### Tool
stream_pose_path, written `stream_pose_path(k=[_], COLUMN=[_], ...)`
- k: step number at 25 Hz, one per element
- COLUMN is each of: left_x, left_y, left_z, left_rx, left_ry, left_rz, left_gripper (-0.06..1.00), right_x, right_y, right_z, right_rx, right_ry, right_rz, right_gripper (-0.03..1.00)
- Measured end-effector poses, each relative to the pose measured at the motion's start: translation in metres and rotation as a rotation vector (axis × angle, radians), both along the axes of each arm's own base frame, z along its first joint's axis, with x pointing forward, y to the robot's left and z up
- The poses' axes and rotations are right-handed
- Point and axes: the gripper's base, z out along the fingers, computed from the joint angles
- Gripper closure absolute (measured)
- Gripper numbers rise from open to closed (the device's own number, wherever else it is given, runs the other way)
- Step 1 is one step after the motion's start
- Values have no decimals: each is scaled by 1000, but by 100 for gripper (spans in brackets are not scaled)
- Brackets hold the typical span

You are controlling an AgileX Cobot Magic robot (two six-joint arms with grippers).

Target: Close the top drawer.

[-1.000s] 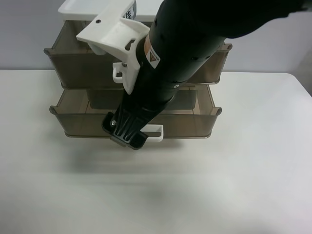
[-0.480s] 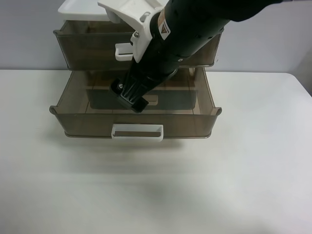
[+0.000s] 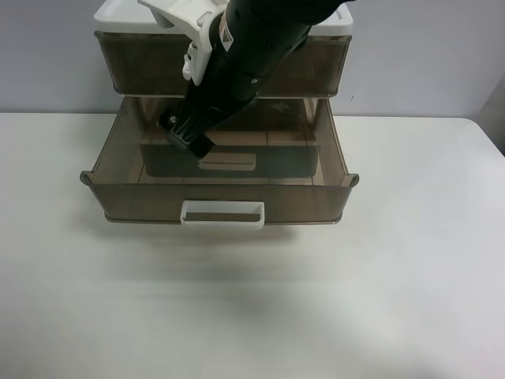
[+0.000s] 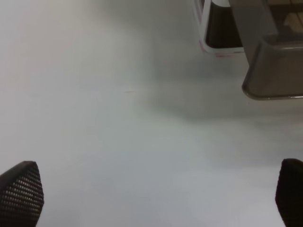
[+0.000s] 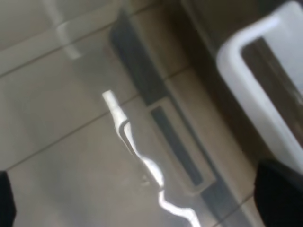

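Observation:
The top drawer (image 3: 138,67) of smoky plastic sits in the cabinet, its front about level with the white lid (image 3: 118,12). Its white loop handle (image 3: 192,63) shows only partly beside my right arm, and appears close up in the right wrist view (image 5: 255,94). My right gripper (image 3: 187,136) reaches down past that handle and hangs over the inside of the lower drawer (image 3: 102,162). In the right wrist view the right gripper (image 5: 142,201) has its fingertips (image 5: 279,194) far apart and holds nothing. My left gripper (image 4: 155,198) is open over the bare table, away from the cabinet.
The lower smoky drawer is pulled far out over the white table (image 3: 252,300), with its clean white handle (image 3: 222,214) in front. One corner of it shows in the left wrist view (image 4: 274,71). A grey wall stands behind the cabinet.
The top drawer has slid back into the cabinet with my right arm against its front. The right gripper has moved from the lower drawer's handle to above that drawer's inside.

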Motion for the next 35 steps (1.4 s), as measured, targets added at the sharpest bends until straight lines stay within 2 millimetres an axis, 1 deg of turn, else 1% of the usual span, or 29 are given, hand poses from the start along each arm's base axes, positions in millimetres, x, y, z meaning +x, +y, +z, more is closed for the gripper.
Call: stream_pose_path(k=[4, 9, 12, 14, 17, 20, 24, 27, 28, 31, 35], left_x=[0, 0, 0, 0, 0, 0, 0, 0, 0, 0, 0], left_y=[0, 0, 0, 0, 0, 0, 0, 0, 0, 0, 0], left_z=[0, 0, 0, 0, 0, 0, 0, 0, 0, 0, 0], left_rx=[0, 0, 0, 0, 0, 0, 0, 0, 0, 0, 0], left_ry=[0, 0, 0, 0, 0, 0, 0, 0, 0, 0, 0], left_rz=[0, 0, 0, 0, 0, 0, 0, 0, 0, 0, 0], left_gripper=[-5, -5, -5, -5, -5, -5, -5, -5, -5, -5, -5], right_x=[11, 16, 12, 5, -16, -40, -68, -84, -90, -112, -144], right_y=[-2, -8, -11, -17, -29, -50, -83, -103, -109, -136, -176], right_z=[2, 0, 4, 16, 46, 76, 98, 115, 118, 123, 118], right_rx=[14, 20, 12, 11, 24, 28, -48, -30, -19, 7, 41], right_ry=[1, 28, 46, 47, 42, 55, 122, 108, 99, 74, 38], right_rz=[-25, -51, -38, -25, -9, -9, -37, -42, -42, -44, -73], right_gripper=[-3, -3, -3, -3, -3, -3, -3, -3, -3, -3, -3])
